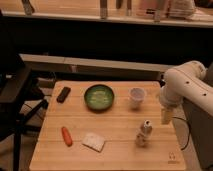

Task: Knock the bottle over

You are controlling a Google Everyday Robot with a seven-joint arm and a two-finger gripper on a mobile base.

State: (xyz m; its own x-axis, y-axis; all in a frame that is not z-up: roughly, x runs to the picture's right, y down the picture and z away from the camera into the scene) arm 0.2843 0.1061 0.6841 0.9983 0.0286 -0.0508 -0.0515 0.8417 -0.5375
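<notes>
The bottle (pixel 144 133) is small, slim and pale with a whitish cap. It stands upright on the wooden table (pixel 115 125) near the front right. The white cup (pixel 136 97) stands behind it. My gripper (pixel 165 114) hangs from the white arm (pixel 182 82) at the table's right edge, to the right of the bottle and a little behind it, apart from it.
A green bowl (pixel 99 97) sits at the table's middle back. A dark flat object (pixel 63 94) lies at the back left. An orange carrot (pixel 66 135) and a pale sponge-like piece (pixel 94 141) lie at the front left. A dark chair (pixel 15 100) stands left of the table.
</notes>
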